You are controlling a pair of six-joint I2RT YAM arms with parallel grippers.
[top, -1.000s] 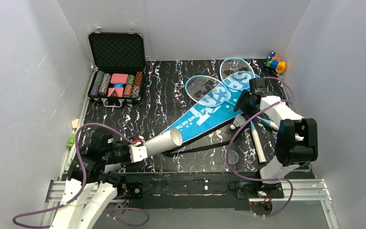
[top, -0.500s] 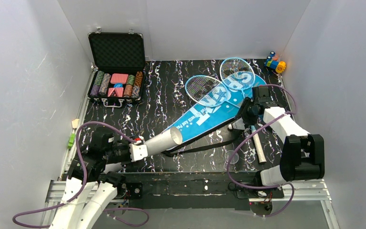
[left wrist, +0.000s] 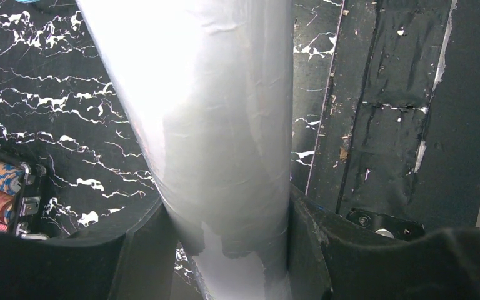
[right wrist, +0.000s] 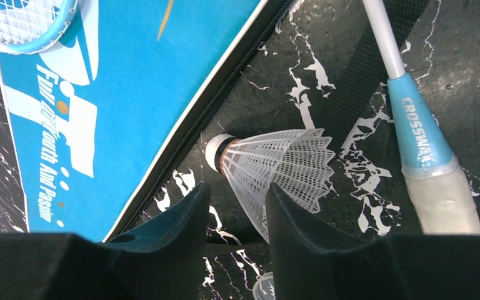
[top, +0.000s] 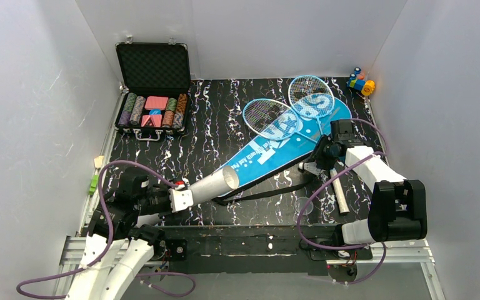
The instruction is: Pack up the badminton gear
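1. We see the left gripper (top: 178, 199) clamped on a long white tube (top: 215, 183) near the front left of the black white-veined surface (top: 212, 112).
2. In the left wrist view the tube (left wrist: 225, 125) fills the gap between the two black fingers (left wrist: 144, 250), which press against it on both sides.
3. The tube's open mouth points toward the narrow end of the blue racket-shaped bag (top: 275, 150) and lies just beside it.
4. The bag lies diagonally across the middle of the surface. Two blue-framed racket heads (top: 265, 115) (top: 309, 90) rest on its broad far end.
5. The right gripper (top: 317, 164) is low over a white feather shuttlecock (top: 309, 166), just off the bag's right edge.
6. In the right wrist view the shuttlecock (right wrist: 281, 165) lies on its side, cork tip toward the bag (right wrist: 100, 94). The lower part of its skirt sits in the narrow gap between the fingers (right wrist: 294, 219).
7. A dark strip shows between the left finger and the skirt, so we cannot tell whether the right gripper has it pinched.
8. A white-wrapped racket handle (right wrist: 434, 175) lies to the right of the shuttlecock, and its shaft crosses the black strap (right wrist: 362, 81).
9. An open black case of poker chips (top: 153, 94) sits at the far left, and small coloured toy blocks (top: 360, 82) sit at the far right corner.
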